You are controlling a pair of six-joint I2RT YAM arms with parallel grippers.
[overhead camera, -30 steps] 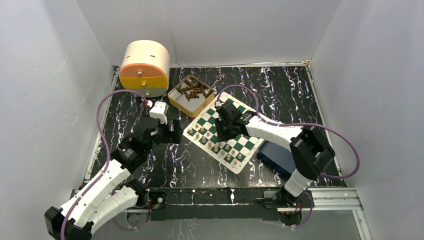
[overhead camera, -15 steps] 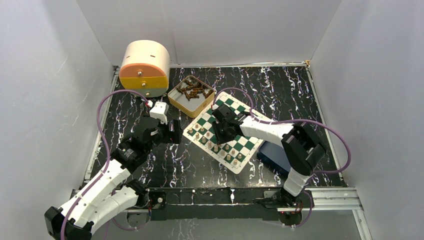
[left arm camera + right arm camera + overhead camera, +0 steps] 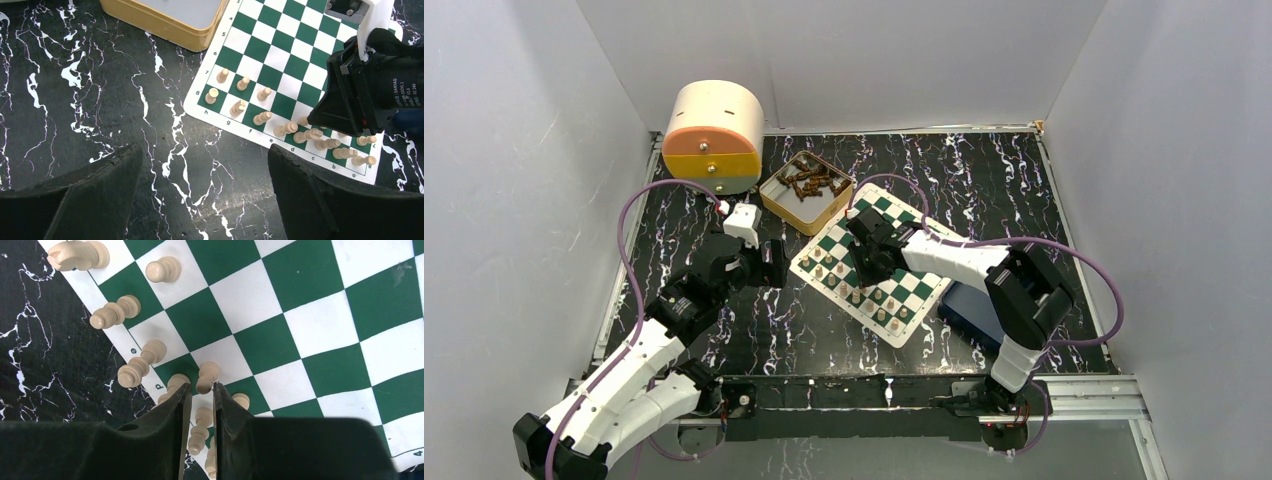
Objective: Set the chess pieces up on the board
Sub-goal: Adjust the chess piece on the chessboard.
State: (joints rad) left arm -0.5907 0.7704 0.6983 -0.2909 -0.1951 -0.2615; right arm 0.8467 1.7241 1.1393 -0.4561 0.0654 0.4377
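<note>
Status on the chess setup: about halfway, by my read. Light wooden chess pieces [image 3: 238, 107] stand in two rows along the lettered edge of the board [image 3: 280, 50], the side nearest the arms. The right arm hides part of those rows from the left wrist view, so I can't confirm all sixteen are there.

The right gripper [image 3: 201, 388] is low over that same edge. Its jaws are drawn nearly together with only a slim gap between them. One pawn [image 3: 207, 376] stands upright right at the fingertips, on the second row in from the border. I can't tell from the wrist view whether the tips are pinching its base or just sitting beside it. My guess is this pawn is the one being placed.

The left gripper [image 3: 204, 151] hovers over the black marbled table [image 3: 75, 100] just off the board's corner. Its jaws are spread wide and hold nothing.

Left to do: the far side of the board looks bare wherever I can see it. A yellow tin [image 3: 776, 197] touching the board's far corner holds a heap of dark pieces [image 3: 812, 181]. I take those for the other colour, none of them set out yet. So I'd call one side nearly done and the other not started.
</note>
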